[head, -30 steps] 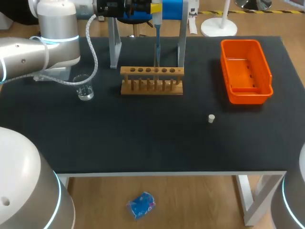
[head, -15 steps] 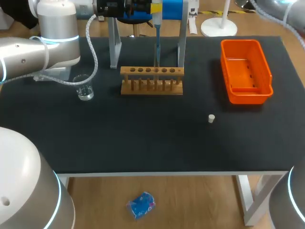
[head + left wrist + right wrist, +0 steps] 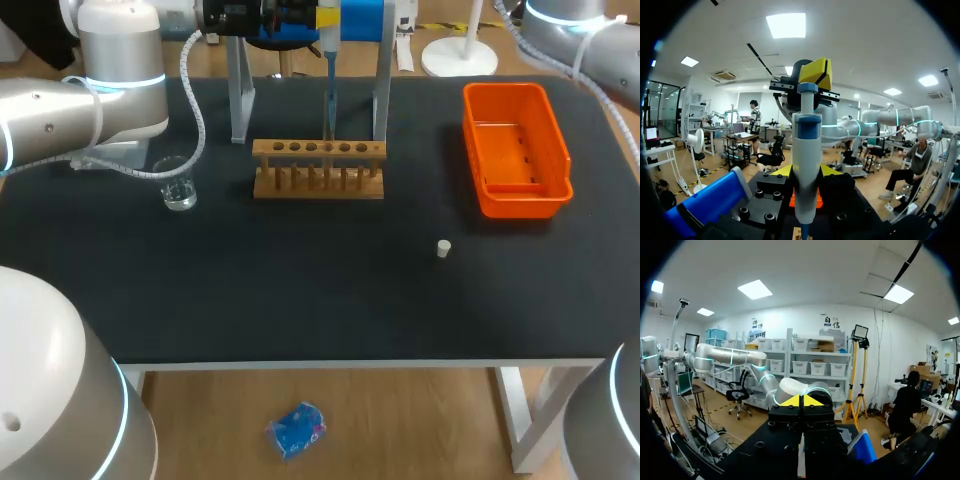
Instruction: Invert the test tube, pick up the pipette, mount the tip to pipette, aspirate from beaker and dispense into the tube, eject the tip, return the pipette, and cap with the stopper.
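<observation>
Left pincer point(image 3: 806, 172) clamped on the upright white-and-blue pipette point(image 3: 806, 145), one yellow tip against each side of the barrel. The pipette's lower end hangs over the wooden test-tube rack point(image 3: 318, 168). Right pincer point(image 3: 800, 400): tips pressed together. The small white stopper point(image 3: 443, 248) lies on the black worktop point(image 3: 300, 290), well apart from the rack.

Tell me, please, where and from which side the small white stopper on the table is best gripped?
Grip the stopper across its round sides, coming straight down from above. It seems to stand on end, short and alone on the table, so a finger should fit on either side; a sideways approach would likely scrape the tabletop.
</observation>
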`<move>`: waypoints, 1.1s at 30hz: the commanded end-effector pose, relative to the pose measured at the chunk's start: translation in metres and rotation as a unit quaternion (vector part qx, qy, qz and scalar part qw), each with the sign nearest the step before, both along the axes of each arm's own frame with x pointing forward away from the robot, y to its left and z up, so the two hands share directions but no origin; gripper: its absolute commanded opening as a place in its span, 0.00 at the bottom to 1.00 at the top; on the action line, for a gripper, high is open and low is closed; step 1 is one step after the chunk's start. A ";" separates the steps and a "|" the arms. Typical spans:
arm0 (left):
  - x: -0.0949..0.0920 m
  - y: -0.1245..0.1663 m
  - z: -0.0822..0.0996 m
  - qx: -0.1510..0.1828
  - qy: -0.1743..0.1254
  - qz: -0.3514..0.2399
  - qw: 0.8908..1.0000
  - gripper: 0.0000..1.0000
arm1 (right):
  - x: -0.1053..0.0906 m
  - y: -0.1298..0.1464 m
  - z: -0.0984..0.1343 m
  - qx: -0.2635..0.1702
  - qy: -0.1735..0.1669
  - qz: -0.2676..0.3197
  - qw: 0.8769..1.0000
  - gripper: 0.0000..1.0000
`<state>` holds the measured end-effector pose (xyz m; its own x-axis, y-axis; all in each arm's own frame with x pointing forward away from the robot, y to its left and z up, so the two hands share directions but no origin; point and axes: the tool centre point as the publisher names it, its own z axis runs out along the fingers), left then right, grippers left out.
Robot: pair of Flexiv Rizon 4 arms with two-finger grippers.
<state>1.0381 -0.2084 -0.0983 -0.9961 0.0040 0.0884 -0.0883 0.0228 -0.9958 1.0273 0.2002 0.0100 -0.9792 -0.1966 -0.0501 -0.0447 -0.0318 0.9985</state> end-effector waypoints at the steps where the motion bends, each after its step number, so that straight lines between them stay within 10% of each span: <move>1: -0.001 0.000 0.000 0.000 0.000 0.001 1.000 0.00 | 0.003 -0.002 0.003 -0.016 -0.003 0.000 1.000 0.00; 33: -0.001 0.000 0.000 0.000 0.000 0.001 1.000 0.00 | 0.015 0.003 -0.012 -0.105 0.013 -0.002 0.994 0.00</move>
<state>1.0381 -0.2084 -0.0983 -0.9961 0.0040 0.0884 -0.0883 0.0228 -0.9958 1.0375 0.2022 -0.0010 -0.9820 -0.1881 0.0155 -0.0182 0.1762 0.9842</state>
